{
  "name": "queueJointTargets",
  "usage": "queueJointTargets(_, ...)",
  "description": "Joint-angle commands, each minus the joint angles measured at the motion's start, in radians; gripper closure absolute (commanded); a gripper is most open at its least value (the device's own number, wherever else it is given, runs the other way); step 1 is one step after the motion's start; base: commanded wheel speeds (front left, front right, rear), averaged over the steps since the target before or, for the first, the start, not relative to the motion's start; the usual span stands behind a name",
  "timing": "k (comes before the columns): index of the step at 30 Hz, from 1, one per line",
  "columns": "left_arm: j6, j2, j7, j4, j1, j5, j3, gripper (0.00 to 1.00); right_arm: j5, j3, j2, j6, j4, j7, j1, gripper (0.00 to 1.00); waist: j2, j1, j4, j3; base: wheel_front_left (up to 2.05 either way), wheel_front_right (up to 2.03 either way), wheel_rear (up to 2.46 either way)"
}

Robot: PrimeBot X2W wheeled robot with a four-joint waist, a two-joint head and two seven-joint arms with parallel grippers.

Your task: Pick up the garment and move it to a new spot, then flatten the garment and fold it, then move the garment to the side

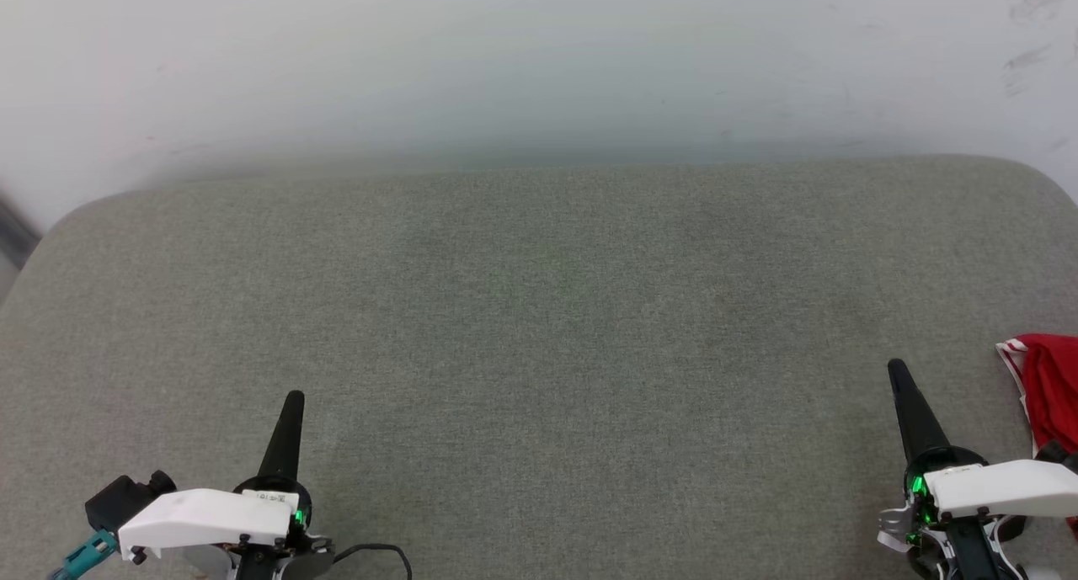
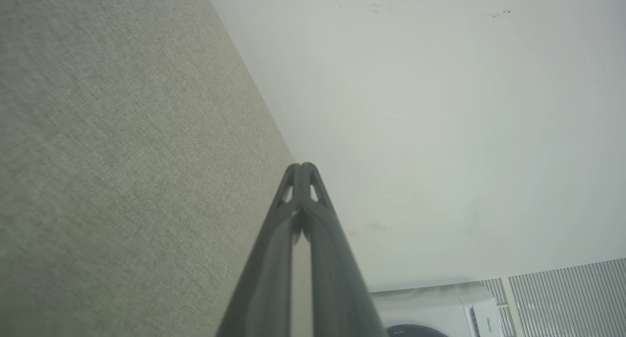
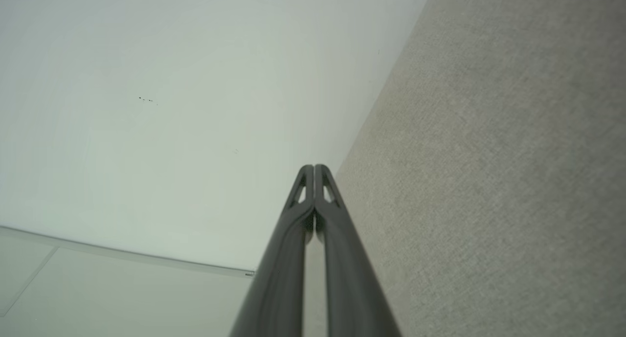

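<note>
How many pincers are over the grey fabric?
2. The left pincer is at the lower left, shut. The right pincer is at the lower right, shut, near the red garment.

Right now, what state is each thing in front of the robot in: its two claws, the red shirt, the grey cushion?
left gripper: shut, holding nothing.
right gripper: shut, holding nothing.
red shirt: bunched up at the cushion's right side, not held, partly cut off by the picture's edge.
grey cushion: flat and smooth.
</note>
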Motion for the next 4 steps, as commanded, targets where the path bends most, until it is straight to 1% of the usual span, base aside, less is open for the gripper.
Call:
queueJointTargets(1,-0.003,0.005,0.006,-0.002,-0.024,-0.025,0.004,1.00,0.026,-0.003,-0.001,0.000,-0.003,0.006,-0.018,1.00,-0.0001,0.0000,0.000,0.000,0.00,0.00,0.00)
queueJointTargets(4,-0.003,0.005,0.013,0.002,-0.026,-0.052,0.006,1.00,0.052,-0.005,-0.001,0.000,-0.001,0.012,-0.020,1.00,-0.0001,0.0000,0.000,-0.001,0.00,0.00,0.00)
